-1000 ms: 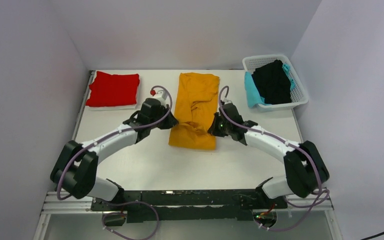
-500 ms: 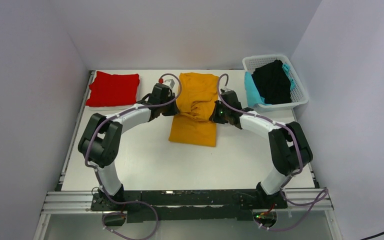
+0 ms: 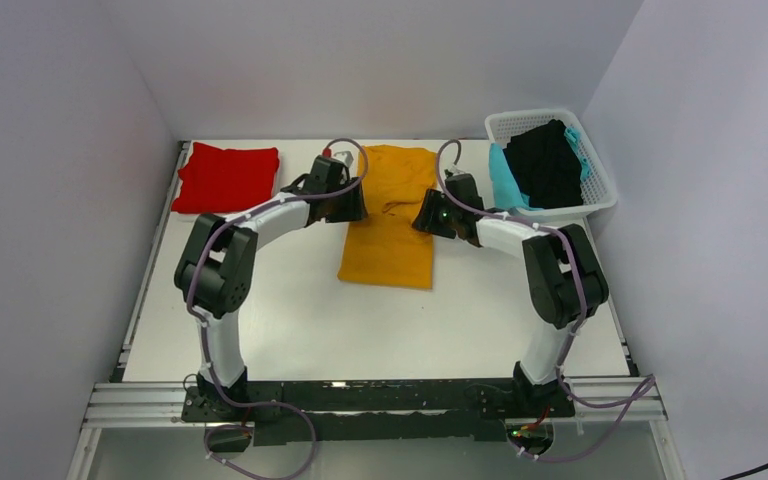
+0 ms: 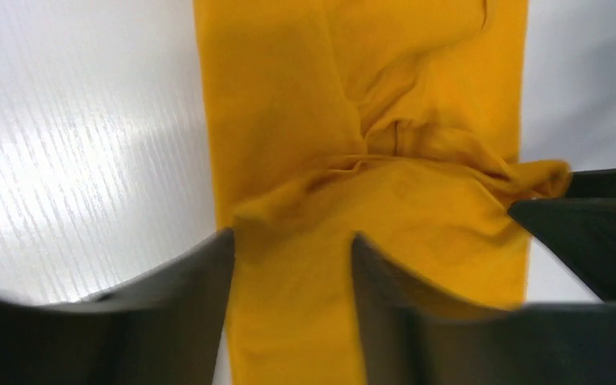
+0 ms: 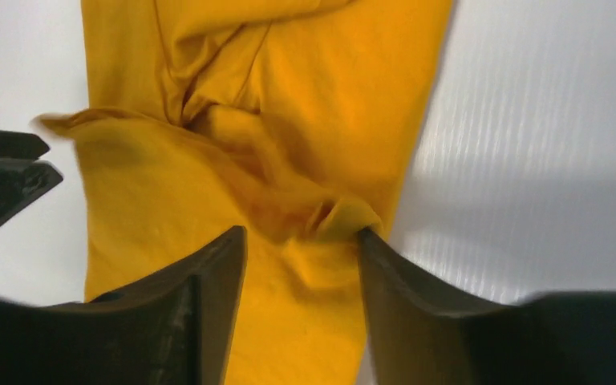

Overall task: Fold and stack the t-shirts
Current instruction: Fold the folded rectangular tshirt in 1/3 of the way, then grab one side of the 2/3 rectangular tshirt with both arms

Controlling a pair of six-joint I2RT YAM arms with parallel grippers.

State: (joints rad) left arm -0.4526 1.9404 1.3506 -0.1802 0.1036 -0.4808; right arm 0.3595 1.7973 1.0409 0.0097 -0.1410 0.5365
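Note:
A yellow t-shirt [image 3: 388, 245] lies lengthwise mid-table, its near part lying flat, with a rumpled ridge across the middle [image 4: 417, 152]. My left gripper [image 3: 352, 205] is at the shirt's left edge, and the wrist view shows it [image 4: 293, 237] open, the fabric lying loose between its fingers. At the shirt's right edge my right gripper [image 3: 426, 215] is also open [image 5: 301, 233], a bunched corner of cloth [image 5: 341, 216] resting against its right finger. A folded red t-shirt [image 3: 225, 178] lies at the back left.
A white basket [image 3: 600, 200] at the back right holds a black garment [image 3: 550, 165] and a teal one [image 3: 505, 180]. Both arms stretch far forward. The walls stand close on the left, back and right.
Both grippers drew the yellow shirt toward the back by its sides. They were shut on the cloth and have now opened.

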